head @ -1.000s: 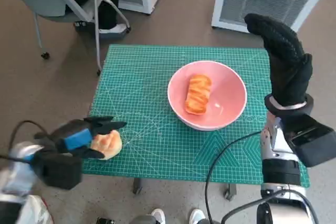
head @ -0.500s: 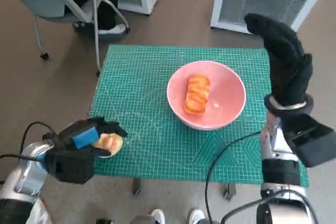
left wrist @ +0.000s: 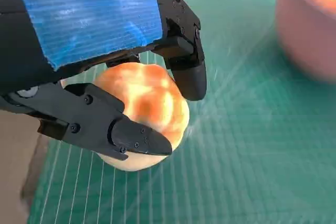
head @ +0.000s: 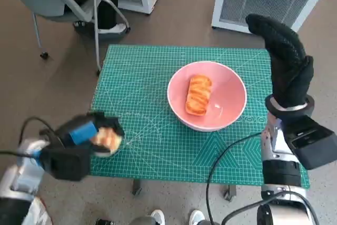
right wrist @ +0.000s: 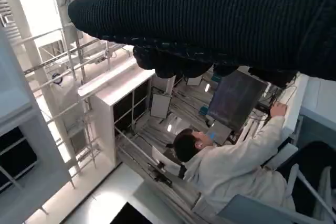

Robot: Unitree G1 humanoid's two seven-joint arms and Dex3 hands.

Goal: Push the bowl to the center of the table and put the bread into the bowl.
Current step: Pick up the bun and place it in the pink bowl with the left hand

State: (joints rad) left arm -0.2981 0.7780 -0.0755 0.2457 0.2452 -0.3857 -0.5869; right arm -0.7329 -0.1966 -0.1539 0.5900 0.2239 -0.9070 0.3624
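Bread roll (left wrist: 144, 111), round, glossy golden, gripped by left hand (head: 87, 135); smooth pink bowl (head: 231, 106); knitted right hand (head: 287, 67) raised, holding nothing

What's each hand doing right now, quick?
Left hand: closed around a bread roll at the table's near left corner.
Right hand: raised beside the pink bowl, holding nothing, fingers apparently extended.

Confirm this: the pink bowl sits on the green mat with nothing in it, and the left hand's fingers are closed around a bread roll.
Not quite. The pink bowl already holds one bread piece, as the head view shows. The rest stands: it sits on the green mat, and the left hand grips a bread roll.
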